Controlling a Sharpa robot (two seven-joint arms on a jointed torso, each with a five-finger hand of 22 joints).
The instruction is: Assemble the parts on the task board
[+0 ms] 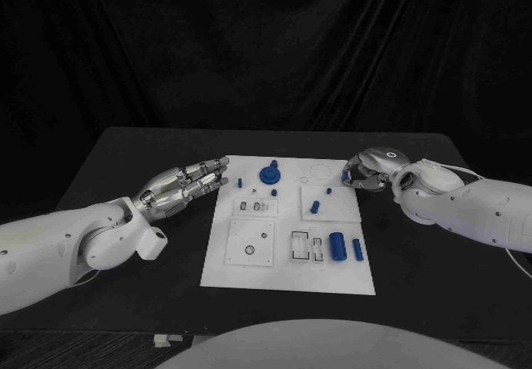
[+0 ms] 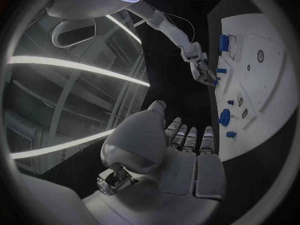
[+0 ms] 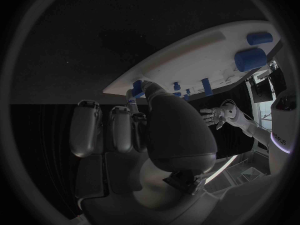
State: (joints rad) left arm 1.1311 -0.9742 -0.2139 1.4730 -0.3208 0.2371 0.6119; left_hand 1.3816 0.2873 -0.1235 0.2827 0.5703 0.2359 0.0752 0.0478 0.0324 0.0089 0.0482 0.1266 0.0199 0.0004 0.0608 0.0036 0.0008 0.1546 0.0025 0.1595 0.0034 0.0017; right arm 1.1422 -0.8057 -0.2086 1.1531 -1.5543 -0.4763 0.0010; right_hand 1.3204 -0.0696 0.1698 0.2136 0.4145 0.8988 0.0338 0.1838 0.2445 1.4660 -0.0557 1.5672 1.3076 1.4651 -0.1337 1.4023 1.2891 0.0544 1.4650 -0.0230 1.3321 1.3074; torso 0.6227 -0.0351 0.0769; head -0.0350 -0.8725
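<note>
The white task board (image 1: 286,274) lies in the middle of the black table. On it are a round blue part (image 1: 270,174), a small blue peg (image 1: 240,183), another peg (image 1: 315,206), and two blue cylinders (image 1: 336,246) near its right edge. My left hand (image 1: 184,184) hovers beside the board's far left corner with straight fingers and holds nothing. My right hand (image 1: 368,171) is at the far right corner. It pinches a small blue part (image 3: 136,88) between thumb and fingertip, just over the board's edge (image 3: 187,60).
Several white inset plates with slots and holes (image 1: 251,241) cover the board. Bare black table (image 1: 133,154) surrounds it, with a dark curtain behind. The left wrist view shows the board (image 2: 269,85) and my right hand (image 2: 200,67) beyond it.
</note>
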